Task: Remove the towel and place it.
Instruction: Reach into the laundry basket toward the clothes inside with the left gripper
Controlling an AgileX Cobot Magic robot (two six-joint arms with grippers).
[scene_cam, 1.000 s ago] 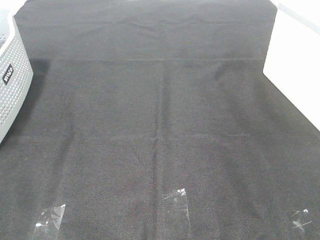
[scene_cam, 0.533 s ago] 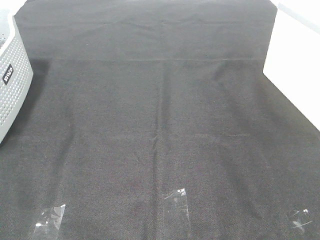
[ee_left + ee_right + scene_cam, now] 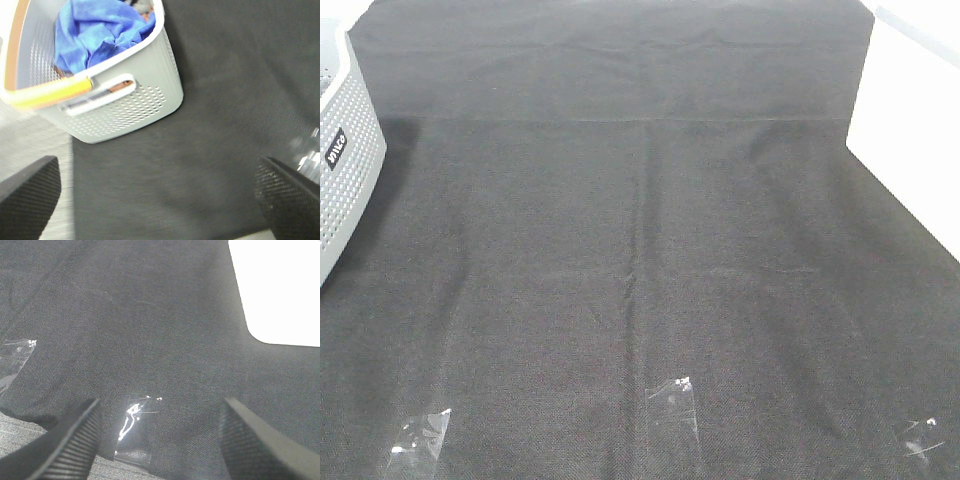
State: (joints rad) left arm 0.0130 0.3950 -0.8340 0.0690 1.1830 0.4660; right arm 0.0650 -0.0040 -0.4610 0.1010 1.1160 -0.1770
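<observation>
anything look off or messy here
Nothing spilled or broken. The towel sits crumpled in the basket, not folded, and the clear tape at the near edge of the cloth is wrinkled.

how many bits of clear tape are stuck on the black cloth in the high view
3, all by the front edge of the black cloth: left tape piece, middle tape piece, right tape piece. More could sit beyond the frame.

right gripper part open | black cloth below | shiny strip, likely tape
</observation>
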